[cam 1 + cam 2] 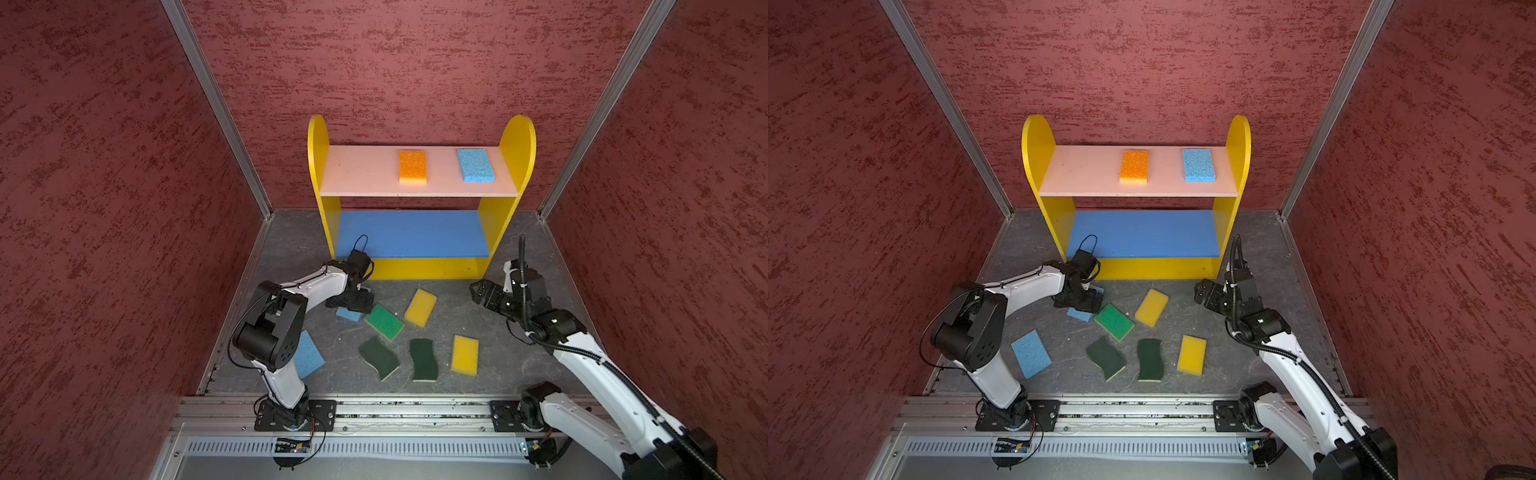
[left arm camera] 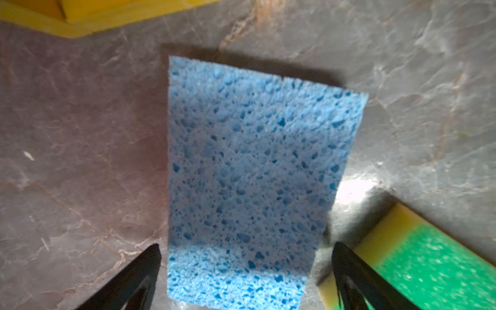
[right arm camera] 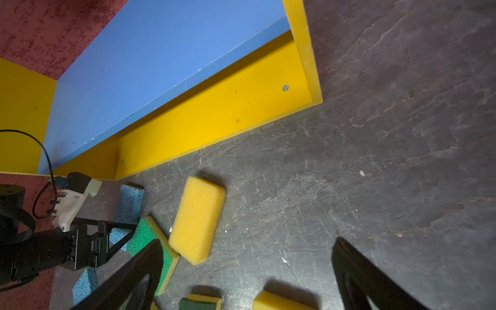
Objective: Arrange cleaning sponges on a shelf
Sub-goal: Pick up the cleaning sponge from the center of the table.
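Blue sponge [image 2: 249, 174] flat on floor [image 2: 80, 134] | left gripper [image 2: 247, 246] wide, straddling it, empty | right gripper [image 3: 248, 241] wide, empty | risk: one finger [image 2: 343, 263] landing on green sponge [image 2: 429, 268] just beside, skewed pinch

**The shelf [image 1: 517, 141] and the floor [image 1: 498, 361]**

The shelf stands on the grey floor. On its pink top board [image 1: 357, 170] lie an orange-topped sponge [image 1: 412, 166] and a light blue sponge [image 1: 476, 165], apart from each other. On the floor in front lie two yellow sponges [image 1: 420, 307] [image 1: 464, 355], one bright green sponge [image 1: 384, 322], two dark green sponges [image 1: 378, 358] [image 1: 424, 360] and two light blue sponges [image 1: 348, 314] [image 1: 311, 357].
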You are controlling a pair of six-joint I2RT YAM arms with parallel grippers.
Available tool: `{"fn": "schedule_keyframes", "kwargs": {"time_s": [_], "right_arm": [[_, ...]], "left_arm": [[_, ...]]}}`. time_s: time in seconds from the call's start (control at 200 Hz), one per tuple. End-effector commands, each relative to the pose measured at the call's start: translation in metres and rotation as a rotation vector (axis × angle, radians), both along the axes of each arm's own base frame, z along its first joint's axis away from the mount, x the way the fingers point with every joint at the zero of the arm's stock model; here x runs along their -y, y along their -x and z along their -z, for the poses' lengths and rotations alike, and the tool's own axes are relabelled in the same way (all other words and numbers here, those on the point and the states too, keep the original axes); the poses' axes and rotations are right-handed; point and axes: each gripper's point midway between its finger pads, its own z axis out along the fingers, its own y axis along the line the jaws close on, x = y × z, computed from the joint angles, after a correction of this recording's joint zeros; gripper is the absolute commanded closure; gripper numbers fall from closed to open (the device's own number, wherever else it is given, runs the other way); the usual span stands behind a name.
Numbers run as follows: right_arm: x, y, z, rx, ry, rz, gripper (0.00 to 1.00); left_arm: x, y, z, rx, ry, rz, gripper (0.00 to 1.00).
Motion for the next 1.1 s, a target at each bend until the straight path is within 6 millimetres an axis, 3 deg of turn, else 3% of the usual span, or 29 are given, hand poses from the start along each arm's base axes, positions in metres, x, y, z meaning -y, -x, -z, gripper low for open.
{"fn": "schedule_keyframes", "kwargs": {"time_s": [0.0, 0.481, 0.616, 0.927, 1.092], "right_arm": [[0.007, 0.001, 0.000, 0.010, 0.010, 0.023, 0.01], [0.007, 0.001, 0.000, 0.009, 0.014, 0.017, 0.01], [0.006, 0.002, 0.002, 0.003, 0.013, 0.015, 0.01], [0.006, 0.001, 0.002, 0.004, 0.012, 0.013, 0.01], [0.005, 0.001, 0.002, 0.003, 0.011, 0.006, 0.01]], "left_arm": [[-0.007, -0.003, -0.003, 0.005, -0.042, 0.002, 0.01], [-0.005, 0.006, 0.002, -0.040, 0.005, -0.020, 0.00], [-0.007, 0.007, 0.006, -0.070, 0.023, -0.045, 0.10], [-0.004, 0.016, 0.011, -0.107, 0.015, -0.038, 0.12], [0.008, 0.026, 0.013, -0.127, 0.020, -0.015, 0.13]]}}
